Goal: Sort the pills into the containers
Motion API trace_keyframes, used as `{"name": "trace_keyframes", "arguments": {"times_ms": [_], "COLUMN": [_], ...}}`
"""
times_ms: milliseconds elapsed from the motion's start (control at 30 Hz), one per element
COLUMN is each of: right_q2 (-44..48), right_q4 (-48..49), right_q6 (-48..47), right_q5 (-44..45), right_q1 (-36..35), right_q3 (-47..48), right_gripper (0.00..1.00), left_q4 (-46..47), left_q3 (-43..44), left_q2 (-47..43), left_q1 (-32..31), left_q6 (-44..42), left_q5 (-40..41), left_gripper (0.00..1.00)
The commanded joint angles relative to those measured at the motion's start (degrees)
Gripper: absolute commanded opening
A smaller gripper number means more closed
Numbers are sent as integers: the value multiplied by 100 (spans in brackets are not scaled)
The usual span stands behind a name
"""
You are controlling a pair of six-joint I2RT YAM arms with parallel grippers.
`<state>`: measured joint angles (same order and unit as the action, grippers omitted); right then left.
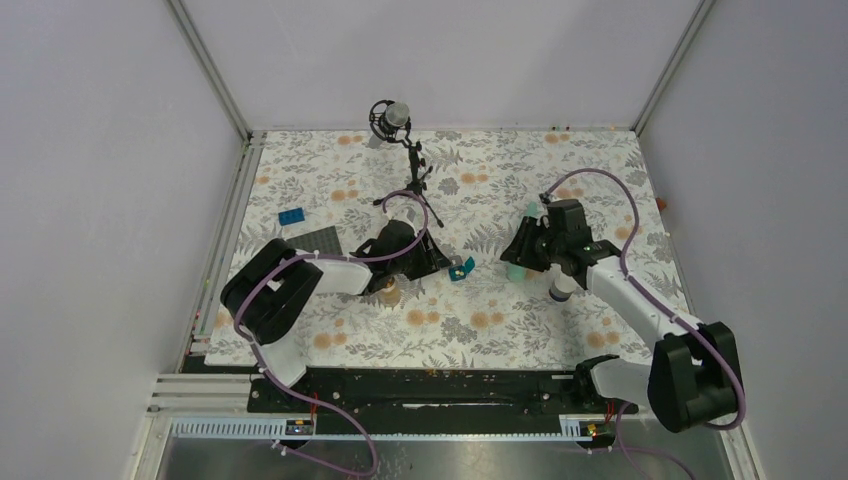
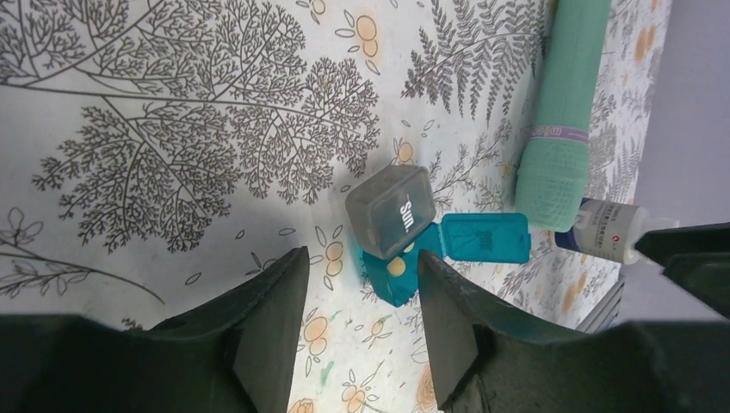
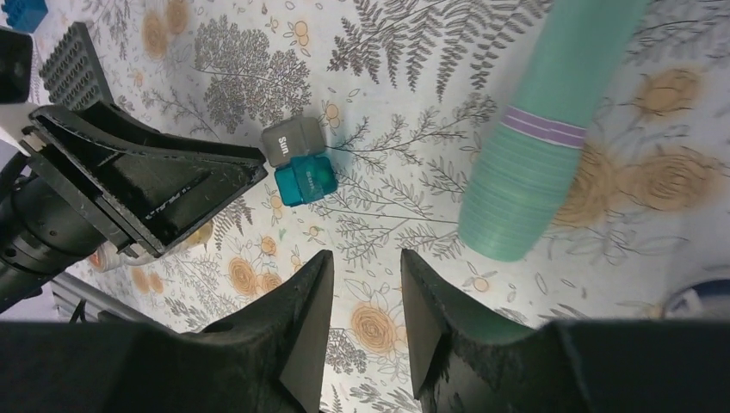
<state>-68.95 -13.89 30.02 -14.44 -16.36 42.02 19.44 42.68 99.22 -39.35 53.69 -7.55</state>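
A grey cube box (image 2: 389,211) marked "Sun" lies tilted against a teal cube box (image 2: 405,280) whose lid (image 2: 482,237) is flipped open. Two small pale yellow pills rest inside the teal box. My left gripper (image 2: 361,258) hovers just short of the two boxes, open, with part of the teal box showing between its fingers. The mint-green cylinder lies right of the boxes. My right gripper (image 3: 366,258) hangs open and empty beside the cylinder's near end. From above, the left gripper (image 1: 445,262) is next to the teal box (image 1: 461,269).
A small jar (image 1: 390,293) with amber contents stands under the left arm. A white bottle (image 1: 562,288) sits by the right arm. The dark studded plate (image 1: 318,240) and blue brick (image 1: 292,216) lie at the left. A microphone stand (image 1: 400,130) stands at the back.
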Motion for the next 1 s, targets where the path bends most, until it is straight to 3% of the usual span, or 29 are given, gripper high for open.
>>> {"name": "trace_keyframes", "arguments": {"times_ms": [0,567,967], "right_q2": [-434,-1734,-2226], "right_q4": [507,1094,1081], "right_q6": [131,257,-41], "right_q5": [-291,-331,-698], "right_q1": [-223,-691,-779], "right_q3": [200,505,763], "right_gripper": [41,34,33], "left_q4": [742,803,49], "left_q3": [197,247,505], "left_q2": [138,506,523], "left_q1": [66,113,100], "left_q6": [239,569,447], "left_q5": [-141,-160,75], "left_gripper": [50,40,33]}}
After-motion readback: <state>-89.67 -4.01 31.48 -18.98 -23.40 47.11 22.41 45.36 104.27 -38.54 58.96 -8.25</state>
